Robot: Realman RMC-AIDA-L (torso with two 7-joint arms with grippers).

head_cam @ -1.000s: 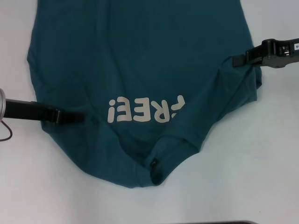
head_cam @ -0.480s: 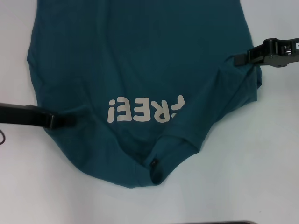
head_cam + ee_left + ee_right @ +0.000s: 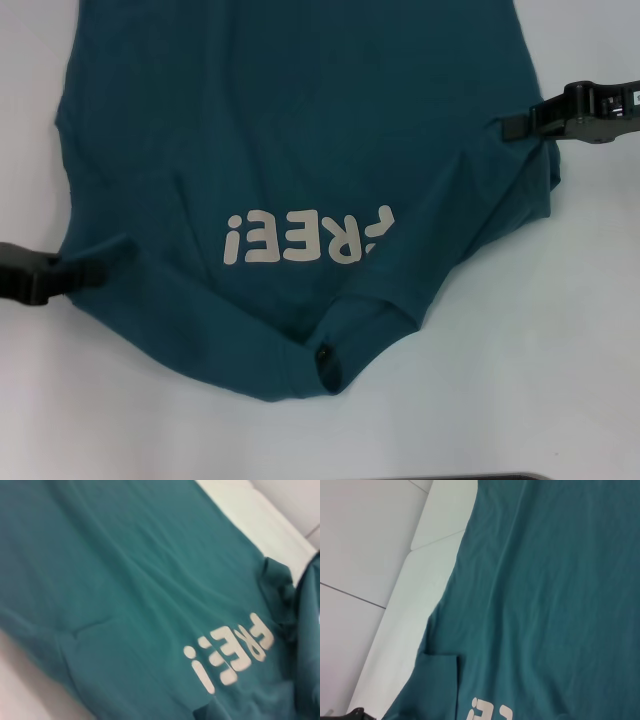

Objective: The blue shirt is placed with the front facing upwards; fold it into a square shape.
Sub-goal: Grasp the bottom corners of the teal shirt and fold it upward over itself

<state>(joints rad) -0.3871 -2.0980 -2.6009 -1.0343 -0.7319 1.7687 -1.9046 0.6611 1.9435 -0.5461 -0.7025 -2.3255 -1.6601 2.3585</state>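
Observation:
The blue shirt (image 3: 300, 120) lies spread on the white table with its pale lettering (image 3: 305, 235) upside down to me. Its collar and black tag (image 3: 323, 352) point toward the near edge. My left gripper (image 3: 58, 272) is at the far left, shut on a flap of the left sleeve (image 3: 100, 255) that is drawn out sideways. On the right, my right gripper (image 3: 512, 128) is pinched on the right sleeve edge, where creases gather. The shirt (image 3: 125, 580) and lettering (image 3: 230, 655) fill the left wrist view. The right wrist view also shows the shirt (image 3: 555, 580).
White table surface (image 3: 520, 380) surrounds the shirt on the near and right sides. A dark strip (image 3: 480, 477) runs along the near edge. The right wrist view shows the table's pale edge (image 3: 405, 605) and grey floor beyond it.
My left gripper has moved left, from over the shirt's left chest to past its edge, dragging the sleeve flap outward. The right gripper has stayed put.

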